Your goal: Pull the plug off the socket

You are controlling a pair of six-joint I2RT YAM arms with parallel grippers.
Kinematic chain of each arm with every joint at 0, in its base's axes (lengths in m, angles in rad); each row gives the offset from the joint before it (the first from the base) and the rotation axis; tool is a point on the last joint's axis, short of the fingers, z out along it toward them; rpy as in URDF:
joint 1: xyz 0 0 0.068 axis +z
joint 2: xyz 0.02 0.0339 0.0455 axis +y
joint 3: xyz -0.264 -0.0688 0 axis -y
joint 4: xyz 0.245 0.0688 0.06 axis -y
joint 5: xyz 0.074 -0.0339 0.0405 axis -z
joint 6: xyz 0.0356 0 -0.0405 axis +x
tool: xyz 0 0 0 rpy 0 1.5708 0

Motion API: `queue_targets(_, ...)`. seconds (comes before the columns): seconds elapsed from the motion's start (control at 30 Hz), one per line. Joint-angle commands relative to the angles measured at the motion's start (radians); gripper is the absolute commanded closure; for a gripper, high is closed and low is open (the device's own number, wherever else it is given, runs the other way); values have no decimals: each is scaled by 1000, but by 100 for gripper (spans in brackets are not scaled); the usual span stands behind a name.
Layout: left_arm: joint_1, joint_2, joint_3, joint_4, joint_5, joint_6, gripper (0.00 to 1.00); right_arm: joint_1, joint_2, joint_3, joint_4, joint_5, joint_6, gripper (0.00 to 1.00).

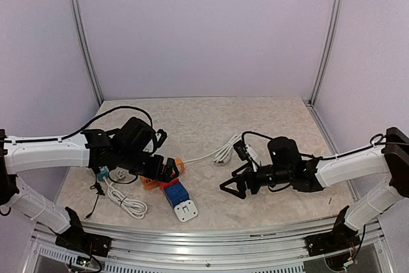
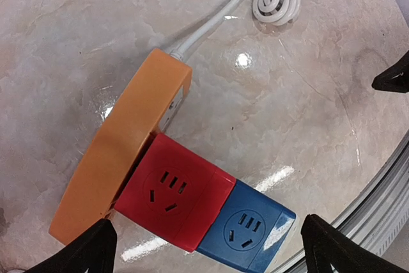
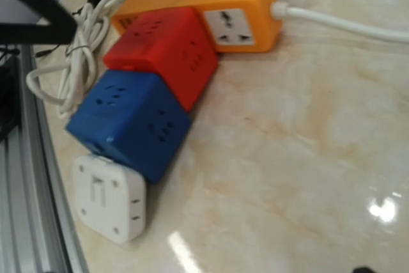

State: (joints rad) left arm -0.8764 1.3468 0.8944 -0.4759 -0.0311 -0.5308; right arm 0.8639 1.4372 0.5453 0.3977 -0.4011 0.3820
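An orange power strip (image 1: 150,182) lies on the table with a red cube socket (image 1: 169,185) plugged into its side. A blue cube (image 1: 177,195) joins the red one, and a white plug adapter (image 1: 186,210) sits on the blue cube's end. My left gripper (image 1: 167,172) is open just above the strip and red cube. In the left wrist view its fingers (image 2: 83,250) stand wide on either side of the red cube (image 2: 172,196) and blue cube (image 2: 246,228), touching neither. My right gripper (image 1: 231,187) is open and empty, right of the chain. The right wrist view shows the white adapter (image 3: 108,199).
A coiled white cable (image 1: 223,153) runs from the strip's far end. A second white cord bundle (image 1: 124,201) and a teal plug (image 1: 102,174) lie left of the strip. The metal rail (image 1: 192,234) borders the table's near edge.
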Motion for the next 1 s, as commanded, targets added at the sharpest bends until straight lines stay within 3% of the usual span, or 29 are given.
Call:
queue_targets(0.0, 35, -53, -30, 31, 20, -33, 1, 95, 39, 75, -55, 136, -49, 0)
queue_targets(0.13, 105, -141, -65, 79, 115, -38, 1, 191, 111, 189, -141, 274, -71, 0)
queue_targets(0.4, 156, -251, -92, 48, 134, -44, 1, 340, 296, 400, -269, 421, -109, 0)
queue_targets(0.97, 160, -281, -118, 54, 122, -57, 1, 380, 484, 569, -288, 452, -94, 0)
